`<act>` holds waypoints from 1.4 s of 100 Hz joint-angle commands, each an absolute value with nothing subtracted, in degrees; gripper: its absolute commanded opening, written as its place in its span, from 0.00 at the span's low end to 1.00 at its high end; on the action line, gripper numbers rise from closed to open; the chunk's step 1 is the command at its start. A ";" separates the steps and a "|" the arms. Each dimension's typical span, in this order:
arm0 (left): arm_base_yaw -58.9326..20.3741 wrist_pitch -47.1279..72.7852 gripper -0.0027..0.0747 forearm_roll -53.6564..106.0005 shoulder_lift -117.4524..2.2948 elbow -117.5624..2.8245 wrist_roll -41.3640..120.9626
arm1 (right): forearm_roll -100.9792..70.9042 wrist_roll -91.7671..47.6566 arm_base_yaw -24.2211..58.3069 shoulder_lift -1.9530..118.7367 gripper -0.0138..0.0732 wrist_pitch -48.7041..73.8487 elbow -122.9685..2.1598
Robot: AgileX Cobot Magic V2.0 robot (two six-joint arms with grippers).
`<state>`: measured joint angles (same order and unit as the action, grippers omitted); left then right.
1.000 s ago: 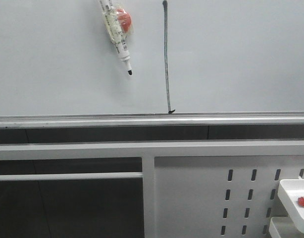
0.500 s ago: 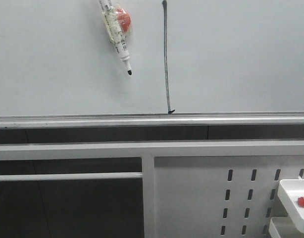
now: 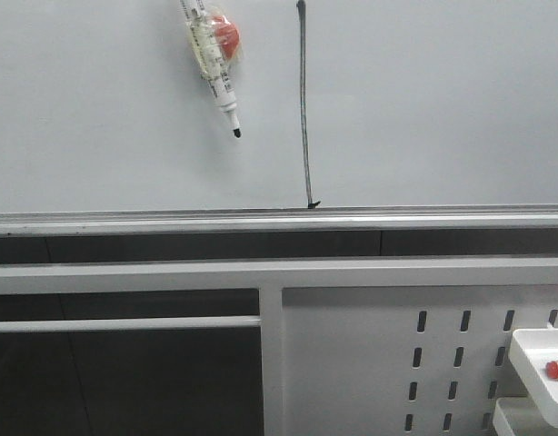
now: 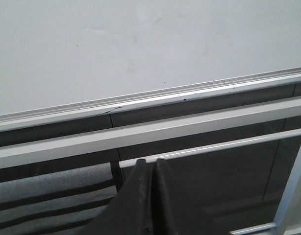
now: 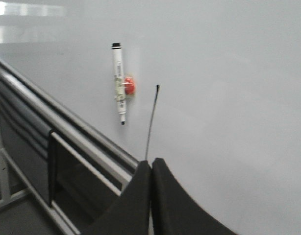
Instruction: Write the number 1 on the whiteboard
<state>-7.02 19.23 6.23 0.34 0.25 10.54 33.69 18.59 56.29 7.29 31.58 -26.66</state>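
Note:
The whiteboard point(image 3: 424, 109) fills the upper half of the front view, with a silver rail point(image 3: 170, 218) along its lower edge. On it stands the number 1 point(image 3: 304, 109), a long thin black stroke with a small tick at the rail. It also shows as the number 1 point(image 5: 151, 120) in the right wrist view. A clear marker pen point(image 3: 214, 68) with a red magnet hangs on the board to the left of the stroke, tip down. My right gripper point(image 5: 151, 164) is shut and empty, away from the whiteboard point(image 5: 229, 73). My left gripper point(image 4: 151, 162) is shut and empty, below the whiteboard point(image 4: 140, 44).
Below the board runs a grey-white frame with a slotted metal panel point(image 3: 352, 363) at the lower right. A white tray point(image 3: 543, 372) holding a small red object sits at the right edge. Dark open space lies behind the frame at the lower left.

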 commanded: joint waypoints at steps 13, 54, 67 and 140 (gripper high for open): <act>-6.93 16.11 0.01 7.07 1.49 2.28 10.03 | 24.06 20.33 36.30 10.03 0.10 19.64 -23.10; -6.93 16.11 0.01 7.07 1.49 2.28 10.03 | 15.54 20.20 9.85 6.69 0.10 2.39 -2.21; -6.93 16.11 0.01 7.07 1.49 2.28 10.03 | 14.09 20.20 9.46 2.06 0.10 6.15 1.32; -6.93 16.11 0.01 7.07 1.49 2.28 10.03 | 12.56 18.87 9.46 -1.74 0.10 17.16 1.19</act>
<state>-7.02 19.23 6.44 0.34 0.25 10.54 12.67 19.67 9.77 -0.40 19.17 0.42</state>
